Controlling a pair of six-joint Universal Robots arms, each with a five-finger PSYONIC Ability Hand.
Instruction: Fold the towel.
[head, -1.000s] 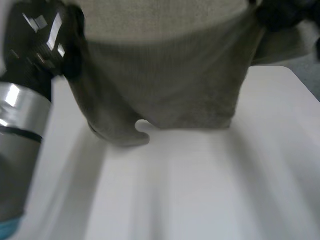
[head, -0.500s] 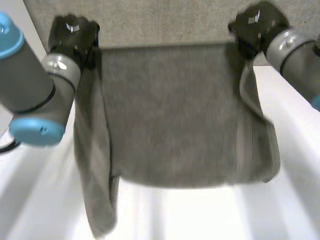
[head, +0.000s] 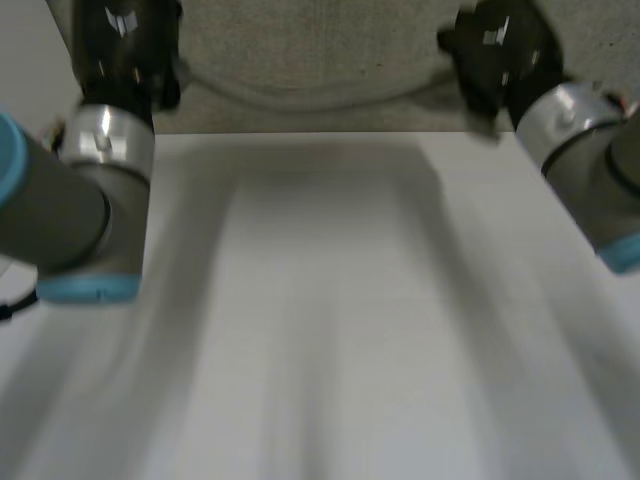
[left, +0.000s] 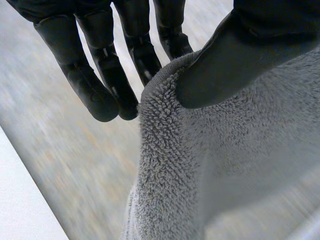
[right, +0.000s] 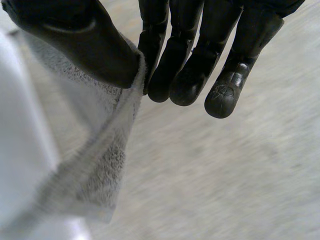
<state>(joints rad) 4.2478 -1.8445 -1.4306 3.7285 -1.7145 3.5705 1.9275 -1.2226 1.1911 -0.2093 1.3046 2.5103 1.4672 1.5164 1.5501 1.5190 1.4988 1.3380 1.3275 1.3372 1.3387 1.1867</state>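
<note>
Nearest, white surface (head: 330, 330). Farther, by its far edge: left robot hand (head: 122, 45), thumb and fingers pinching one corner of grey towel (left: 200, 160); right robot hand (head: 495, 50), thumb and fingers pinching the opposite corner. Beyond, towel slung between both, past that far edge.

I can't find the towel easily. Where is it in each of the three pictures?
Head view: the towel is a grey strip sagging past the far edge of the white table, between the left hand and the right hand.
Left wrist view: pinched under the thumb, hanging from the hand.
Right wrist view: pinched under the thumb, beside the fingers.
Shared landmark: the white table.
</note>
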